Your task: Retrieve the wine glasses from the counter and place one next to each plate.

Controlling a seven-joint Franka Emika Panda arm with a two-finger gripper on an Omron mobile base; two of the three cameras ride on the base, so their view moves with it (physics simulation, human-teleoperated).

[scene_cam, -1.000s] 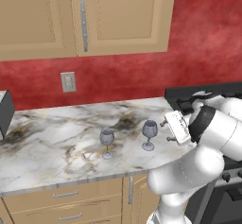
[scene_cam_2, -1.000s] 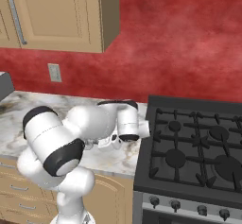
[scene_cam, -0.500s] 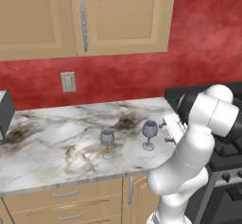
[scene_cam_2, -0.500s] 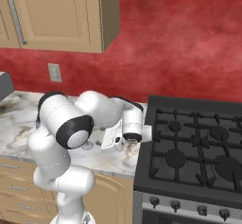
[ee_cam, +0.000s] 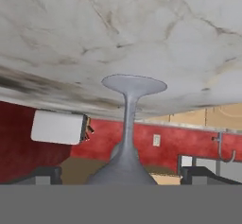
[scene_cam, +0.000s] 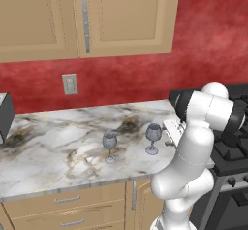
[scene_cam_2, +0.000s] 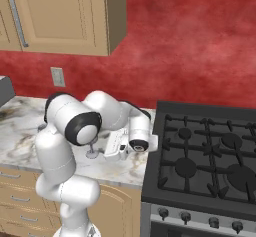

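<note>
— Where are the glasses standing right now?

— Both on the bench, near its front edge. One glass is standing toward the middle, the other glass just beside the arm, close to the stove.

— And the end effector?

— The end effector is turned on its side, level with the nearer glass. In the hand view the stem is running between the two fingertips, and they are standing wide apart, gripping nothing.

— How do you reckon that glass is going to handle?

— Light and fragile, I'd say, and smooth enough to slip. The thin stem looks like the sensible place to take hold, just under the bowl, with a gentle squeeze. It is top-heavy on a small foot, so a nudge from one finger could be tipping it over.
</note>
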